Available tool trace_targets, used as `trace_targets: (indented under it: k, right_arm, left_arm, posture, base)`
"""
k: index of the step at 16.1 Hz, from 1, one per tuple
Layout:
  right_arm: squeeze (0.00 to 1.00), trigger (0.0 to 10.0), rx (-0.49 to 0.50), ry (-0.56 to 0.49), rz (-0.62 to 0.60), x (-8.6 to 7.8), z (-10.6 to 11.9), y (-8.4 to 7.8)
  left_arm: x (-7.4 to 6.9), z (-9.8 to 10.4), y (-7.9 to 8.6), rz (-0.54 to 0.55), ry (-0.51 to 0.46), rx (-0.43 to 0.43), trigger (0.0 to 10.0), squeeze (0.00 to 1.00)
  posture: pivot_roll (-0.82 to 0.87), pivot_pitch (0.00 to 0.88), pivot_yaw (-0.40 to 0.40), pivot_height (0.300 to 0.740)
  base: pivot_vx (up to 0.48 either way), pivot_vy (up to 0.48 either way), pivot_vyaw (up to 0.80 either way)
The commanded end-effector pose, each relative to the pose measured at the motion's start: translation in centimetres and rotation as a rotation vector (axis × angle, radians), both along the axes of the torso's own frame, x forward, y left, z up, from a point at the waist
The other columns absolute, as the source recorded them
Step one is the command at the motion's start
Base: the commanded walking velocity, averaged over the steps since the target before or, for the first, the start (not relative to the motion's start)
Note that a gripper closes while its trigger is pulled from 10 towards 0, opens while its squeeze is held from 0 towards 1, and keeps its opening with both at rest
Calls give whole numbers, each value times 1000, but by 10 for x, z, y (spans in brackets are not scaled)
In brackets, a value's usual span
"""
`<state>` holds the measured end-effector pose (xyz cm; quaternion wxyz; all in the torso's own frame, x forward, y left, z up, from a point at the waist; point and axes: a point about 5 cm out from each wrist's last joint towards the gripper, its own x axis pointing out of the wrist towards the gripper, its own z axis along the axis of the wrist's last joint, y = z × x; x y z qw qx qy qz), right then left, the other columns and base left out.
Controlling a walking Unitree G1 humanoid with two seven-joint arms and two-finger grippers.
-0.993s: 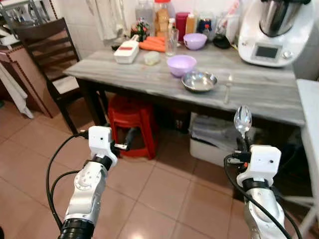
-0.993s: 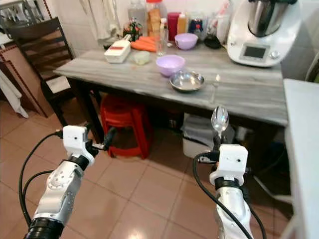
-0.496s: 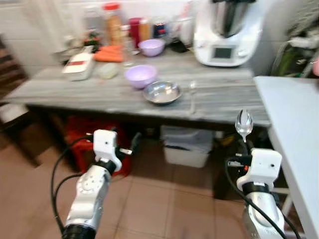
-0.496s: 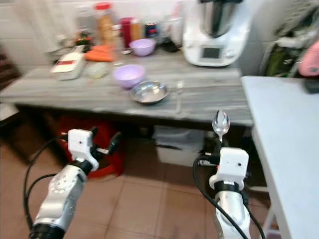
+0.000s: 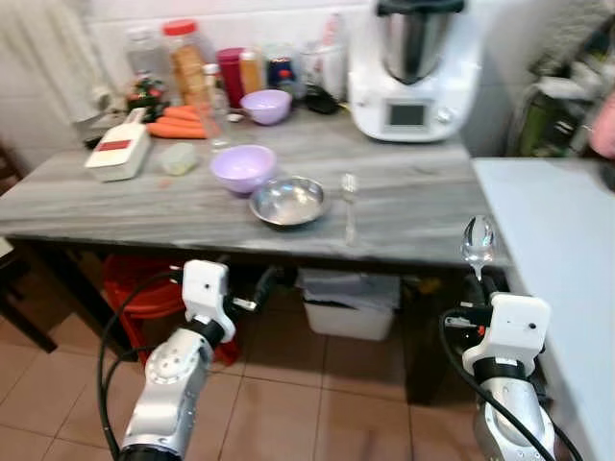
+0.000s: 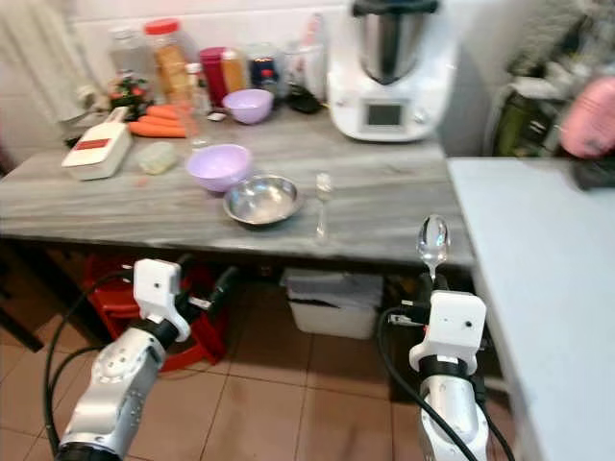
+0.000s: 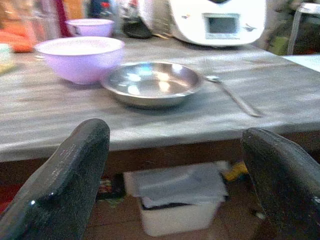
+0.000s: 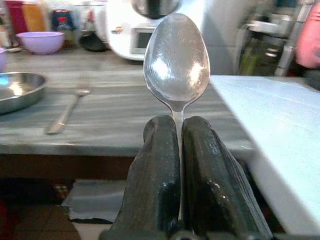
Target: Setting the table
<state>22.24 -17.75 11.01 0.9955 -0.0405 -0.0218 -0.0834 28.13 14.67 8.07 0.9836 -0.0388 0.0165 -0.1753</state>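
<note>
Your view has swung right since a second ago, so the white table (image 6: 538, 288) on your right now fills more of it; your right end effector (image 8: 177, 131) stays clamped on the upright spoon (image 5: 478, 240); your left end effector (image 7: 175, 165) hangs spread apart, near the grey table (image 5: 144, 206); its wrist view shows the steel bowl (image 7: 152, 82) and fork (image 7: 232, 95) close up.

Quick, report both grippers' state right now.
Left gripper: open, holding nothing.
Right gripper: shut on the spoon, bowl pointing up.
</note>
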Motion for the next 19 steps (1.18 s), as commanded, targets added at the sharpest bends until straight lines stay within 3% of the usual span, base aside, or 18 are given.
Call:
trace_targets:
  k: [1, 4, 17, 19]
  right_arm:
    - [0, 10000, 2, -31, 40, 4, 8, 9]
    - [0, 10000, 10, -32, 37, 6, 7, 9]
    - [0, 10000, -4, -37, 49, 13, 8, 8]
    - [0, 10000, 8, -40, 47, 16, 7, 9]
  left_arm:
    - [0, 0, 9, 21, 12, 17, 10000, 0]
    - [0, 1, 7, 17, 10, 14, 10000, 0]
    - [-5, -1, 6, 9, 20, 17, 10000, 0]
    - [-6, 2, 6, -20, -3, 22, 10000, 0]
  posture:
    - [-92, 0, 62, 740]
    - [-89, 0, 60, 740]
    - [-85, 0, 49, 740]
    - [-77, 0, 63, 740]
  base:
    - [322, 0, 0]
    - [324, 0, 590]
    - [321, 0, 31]
    - [0, 0, 0]
